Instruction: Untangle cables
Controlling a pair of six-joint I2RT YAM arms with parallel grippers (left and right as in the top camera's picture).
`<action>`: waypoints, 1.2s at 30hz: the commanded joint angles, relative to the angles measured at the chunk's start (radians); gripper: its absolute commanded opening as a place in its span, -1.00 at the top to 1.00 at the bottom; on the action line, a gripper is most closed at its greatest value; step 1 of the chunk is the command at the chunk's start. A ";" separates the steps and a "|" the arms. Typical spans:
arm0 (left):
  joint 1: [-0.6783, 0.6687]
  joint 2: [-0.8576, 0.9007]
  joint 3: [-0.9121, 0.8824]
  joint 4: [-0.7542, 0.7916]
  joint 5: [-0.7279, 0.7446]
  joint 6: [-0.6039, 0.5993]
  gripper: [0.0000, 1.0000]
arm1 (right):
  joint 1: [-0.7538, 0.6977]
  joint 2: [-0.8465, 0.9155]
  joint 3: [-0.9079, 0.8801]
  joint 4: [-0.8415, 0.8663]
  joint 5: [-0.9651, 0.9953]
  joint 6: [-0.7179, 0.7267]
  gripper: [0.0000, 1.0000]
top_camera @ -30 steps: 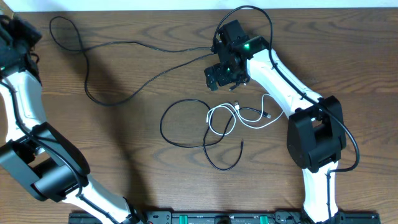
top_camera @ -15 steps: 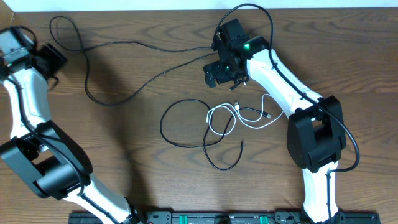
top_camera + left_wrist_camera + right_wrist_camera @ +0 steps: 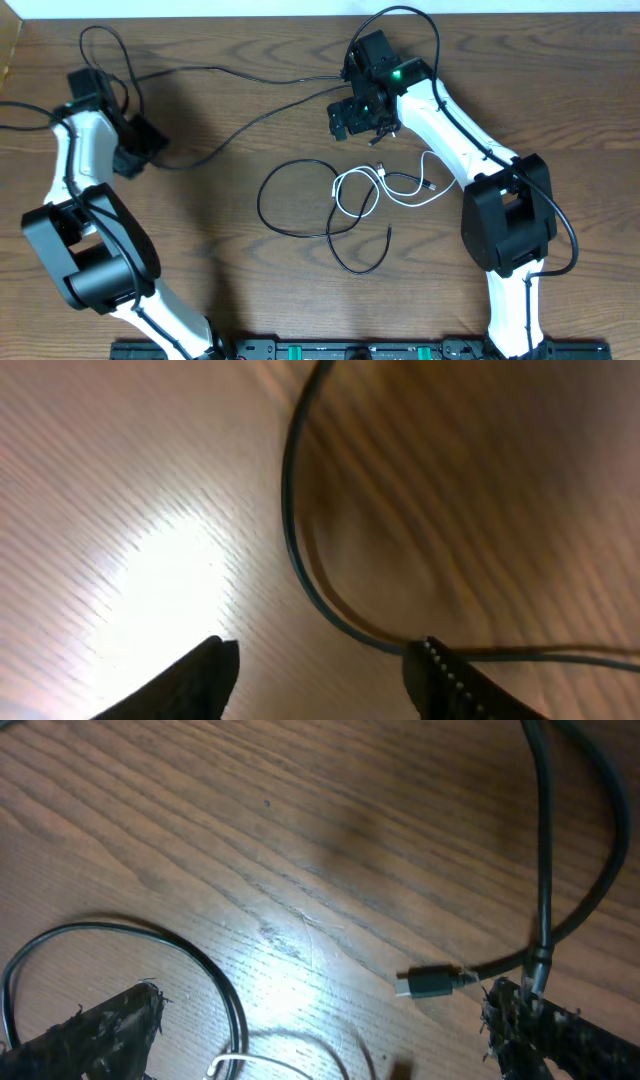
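Observation:
One long black cable (image 3: 215, 70) runs from a loop at the back left across to my right gripper (image 3: 357, 125). Its low bend (image 3: 300, 560) lies just ahead of my left gripper (image 3: 325, 655), whose jaws are open and empty, the cable passing by the right fingertip. From overhead the left gripper (image 3: 135, 150) hovers over that bend. A second black cable (image 3: 290, 195) loops mid-table, crossed with the white cable (image 3: 400, 195). My right gripper (image 3: 320, 1005) is open above that black loop (image 3: 200, 955), with a black plug (image 3: 425, 983) beside its right finger.
The thicker black arm cable (image 3: 420, 20) arcs over the right arm (image 3: 450, 130) near the table's back edge. The right arm's base (image 3: 455, 350) stands right of the tangle. A black rail (image 3: 330, 350) runs along the front edge.
My left arm has swung in from the far left edge, right and forward, to the long black cable's bend, and its jaws have parted. The right arm and the cables have not moved.

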 commanded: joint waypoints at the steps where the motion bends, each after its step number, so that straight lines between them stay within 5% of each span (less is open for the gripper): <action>1: -0.003 0.012 -0.069 0.052 -0.016 -0.053 -0.14 | 0.016 -0.008 0.001 -0.007 -0.006 0.011 -0.99; 20: -0.077 0.105 -0.112 0.171 -0.013 -0.193 0.13 | 0.016 -0.008 0.001 -0.016 -0.006 0.010 -0.99; 24: -0.077 0.105 -0.112 0.218 -0.008 -0.208 0.60 | 0.015 -0.008 0.001 -0.015 -0.006 0.010 -0.99; 26: -0.077 0.105 -0.111 0.260 0.032 -0.212 0.85 | 0.015 -0.008 0.001 -0.015 -0.006 0.010 -0.98; 31: -0.076 0.105 -0.109 0.475 0.311 -0.221 0.85 | 0.015 -0.008 0.001 -0.015 -0.006 0.011 -0.99; 36: -0.083 0.105 -0.108 0.755 0.457 -0.378 0.85 | 0.015 -0.008 0.001 -0.012 -0.006 0.011 -0.99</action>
